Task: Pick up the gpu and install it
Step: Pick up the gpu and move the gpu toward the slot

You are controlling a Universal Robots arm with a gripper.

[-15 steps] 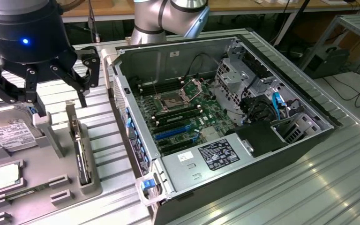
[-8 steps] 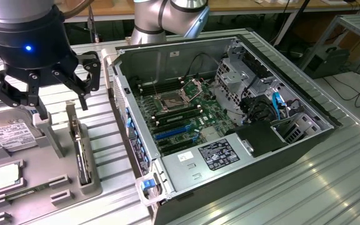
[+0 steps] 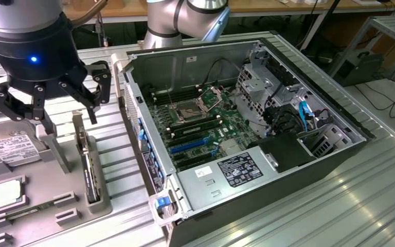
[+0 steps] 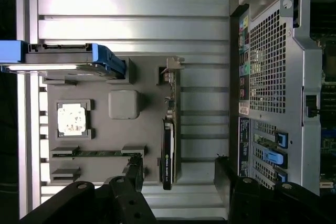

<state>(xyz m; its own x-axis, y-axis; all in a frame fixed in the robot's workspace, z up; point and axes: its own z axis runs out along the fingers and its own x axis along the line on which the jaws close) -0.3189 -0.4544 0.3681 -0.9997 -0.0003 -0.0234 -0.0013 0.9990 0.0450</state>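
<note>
We see the gripper (image 3: pixel 52 105) hovering over the grey holder tray (image 3: pixel 50 180). Its fingers are spread wide with nothing between them. The gpu (image 3: pixel 88 167) stands on edge in a slot along the tray's border, at about 5 o'clock from the gripper in the exterior view, and its top edge is bare. At its 3 o'clock a narrow strip of ribbed table (image 3: pixel 121 159) separates the tray from the rear wall of the open computer case (image 3: pixel 156 67). At its 9 o'clock are a grey post (image 3: pixel 52 146) and, farther off, the hard drive (image 3: pixel 9 149). In the wrist view the card's thin dark edge lies between the fingers (image 4: pixel 134 170), nearer to one of them.
</note>
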